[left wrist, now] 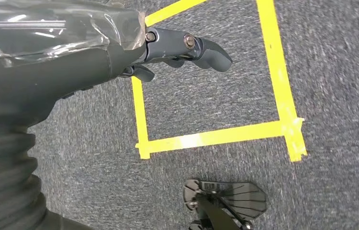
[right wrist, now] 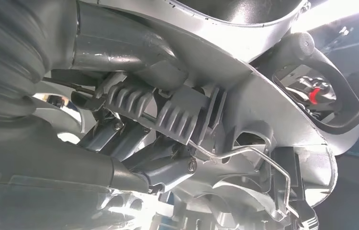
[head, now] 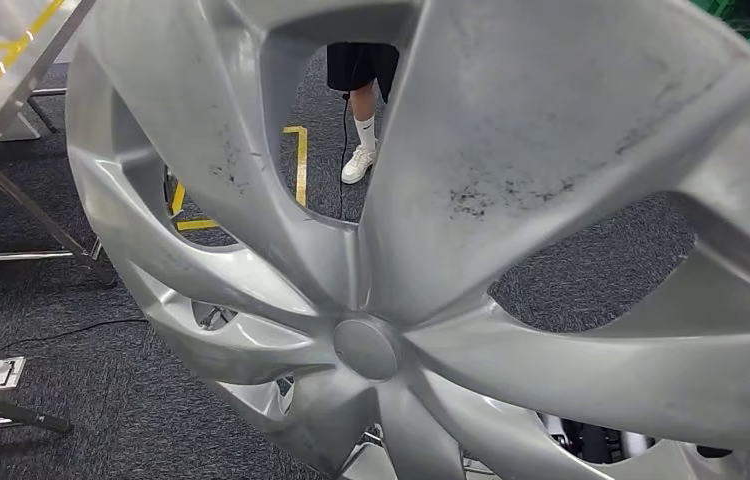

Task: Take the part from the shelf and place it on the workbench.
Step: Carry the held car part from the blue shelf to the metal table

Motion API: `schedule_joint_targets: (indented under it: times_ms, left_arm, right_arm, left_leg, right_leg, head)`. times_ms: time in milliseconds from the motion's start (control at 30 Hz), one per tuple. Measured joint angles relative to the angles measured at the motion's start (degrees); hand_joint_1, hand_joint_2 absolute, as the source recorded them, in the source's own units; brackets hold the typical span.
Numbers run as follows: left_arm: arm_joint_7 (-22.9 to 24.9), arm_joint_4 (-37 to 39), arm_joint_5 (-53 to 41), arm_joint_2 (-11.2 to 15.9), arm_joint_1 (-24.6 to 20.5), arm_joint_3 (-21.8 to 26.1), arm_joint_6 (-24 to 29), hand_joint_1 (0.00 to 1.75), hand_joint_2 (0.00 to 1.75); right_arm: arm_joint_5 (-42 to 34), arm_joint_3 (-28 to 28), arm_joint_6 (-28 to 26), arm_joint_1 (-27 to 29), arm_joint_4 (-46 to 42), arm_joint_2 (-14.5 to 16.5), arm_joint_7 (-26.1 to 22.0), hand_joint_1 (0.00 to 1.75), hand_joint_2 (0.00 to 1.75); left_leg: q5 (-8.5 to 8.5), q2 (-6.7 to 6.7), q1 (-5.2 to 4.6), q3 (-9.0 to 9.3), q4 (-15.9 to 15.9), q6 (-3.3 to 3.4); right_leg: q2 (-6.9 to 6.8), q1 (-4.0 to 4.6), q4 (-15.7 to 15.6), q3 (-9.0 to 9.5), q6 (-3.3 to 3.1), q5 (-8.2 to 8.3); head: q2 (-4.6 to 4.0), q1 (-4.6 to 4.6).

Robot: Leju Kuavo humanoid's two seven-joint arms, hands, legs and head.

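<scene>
Scuffed silver spoked hubcap (head: 511, 150) in right robot hand (right wrist: 134, 158)

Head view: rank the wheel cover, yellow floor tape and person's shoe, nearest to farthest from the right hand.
1. Wheel cover: gripped by the right hand.
2. Yellow floor tape: on the carpet, seen through the cover's opening.
3. Person's shoe: beyond the tape.

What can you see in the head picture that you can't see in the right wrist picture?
The head view alone shows the front of the silver wheel cover, its round center cap, yellow floor tape and a person's leg through a gap. The right wrist view alone shows the cover's back: ribbed clips, a wire ring, and the right robot hand holding it. Both show the same wheel cover.
</scene>
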Motion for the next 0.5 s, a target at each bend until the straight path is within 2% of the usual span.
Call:
schedule_joint_targets:
  times_ms: [67,100,167,200,267,333,367,400,433,467,500]
  left_arm:
    - [-0.06,-0.02,0.22,0.36,-0.16,0.00,0.48,0.00,1.75]
    - [-0.09,-0.03,0.35,0.54,-0.25,0.00,0.65,0.00,1.75]
    - [-0.14,-0.04,0.55,0.78,-0.30,0.01,0.89,0.00,1.75]
    - [-0.14,-0.04,0.74,0.83,-0.26,0.01,0.95,0.00,1.75]
    - [-0.14,-0.05,1.43,0.84,-0.38,0.00,0.99,0.00,1.75]
    - [-0.22,-0.05,2.48,0.77,-0.58,0.00,1.05,0.00,1.75]
    - [-0.36,-0.05,3.17,0.74,-0.59,0.00,1.10,0.00,1.75]
    - [-0.58,-0.05,4.05,0.71,-0.52,0.00,1.16,0.00,1.75]
    - [-0.88,-0.05,5.12,0.70,-0.43,0.00,1.25,0.00,1.75]
    - [-1.30,-0.05,6.38,0.68,-0.34,0.00,1.41,0.00,1.75]
    - [-1.79,-0.05,7.58,0.67,-0.28,0.00,1.68,0.00,1.75]
  right_arm:
    - [0.44,-0.02,0.03,-0.10,0.00,-0.02,-0.39,1.75,1.75]
    - [0.60,-0.02,0.02,-0.14,0.00,-0.04,-0.57,1.75,1.75]
    - [0.70,-0.03,0.02,-0.24,-0.02,-0.09,-0.75,1.75,1.75]
    - [0.73,-0.04,0.01,-0.28,-0.05,-0.11,-0.80,1.75,1.75]
    - [0.90,-0.13,0.00,-0.33,-0.15,-0.21,-1.02,1.75,1.75]
    - [1.16,-0.33,-0.04,-0.18,-0.19,-0.44,-1.48,1.75,1.75]
    - [1.25,-0.43,-0.09,-0.06,-0.18,-0.57,-1.70,1.75,1.75]
    - [1.29,-0.49,-0.15,0.07,-0.17,-0.68,-1.87,1.75,1.75]
    - [1.30,-0.51,-0.25,0.17,-0.17,-0.79,-2.02,1.75,1.75]
    - [1.33,-0.52,-0.38,0.26,-0.17,-0.91,-2.21,1.75,1.75]
    - [1.38,-0.54,-0.52,0.30,-0.17,-1.02,-2.42,1.75,1.75]
  left_leg:
    - [2.06,2.54,-0.94,3.41,-6.53,1.08]
    - [2.24,3.27,-1.33,4.02,-7.86,1.45]
    - [2.37,2.20,-1.50,4.14,-8.27,1.76]
    - [2.62,1.50,-1.34,4.52,-8.73,1.87]
    - [3.24,0.06,-0.82,5.38,-9.74,2.25]
    - [3.55,-1.47,-0.45,5.51,-10.07,2.47]
    - [3.57,-2.32,-0.38,5.47,-10.06,2.48]
    - [3.58,-3.15,-0.31,5.46,-10.04,2.43]
    - [3.57,-3.99,-0.19,5.49,-9.99,2.31]
    - [3.52,-4.83,0.00,5.53,-9.86,2.11]
    - [3.41,-5.62,0.20,5.51,-9.64,1.80]
  right_leg:
    - [-1.02,0.39,-0.01,0.22,0.09,-0.27]
    - [-1.53,0.50,-0.02,0.27,0.23,-0.37]
    - [-2.65,0.61,-0.14,0.46,0.59,-0.56]
    - [-2.54,0.57,0.04,0.52,0.79,-0.79]
    - [-0.03,0.35,2.95,-0.70,1.01,-2.21]
    - [2.98,-0.14,10.12,-4.40,1.05,-4.89]
    - [3.49,-0.39,13.69,-6.34,1.23,-5.94]
    - [3.67,-0.65,15.83,-7.62,1.59,-6.32]
    - [3.74,-0.94,15.66,-7.79,2.18,-5.72]
    - [3.90,-1.28,13.11,-6.78,2.92,-4.25]
    - [4.45,-1.68,8.98,-4.94,3.68,-2.39]
  head:
    - [0.00,0.03]
    - [0.00,0.03]
    - [0.00,0.00]
    - [0.00,0.03]
    - [0.00,0.14]
    - [0.00,0.33]
    - [0.00,0.42]
    - [0.00,0.44]
    - [0.00,0.44]
    - [0.00,0.44]
    - [0.00,0.45]
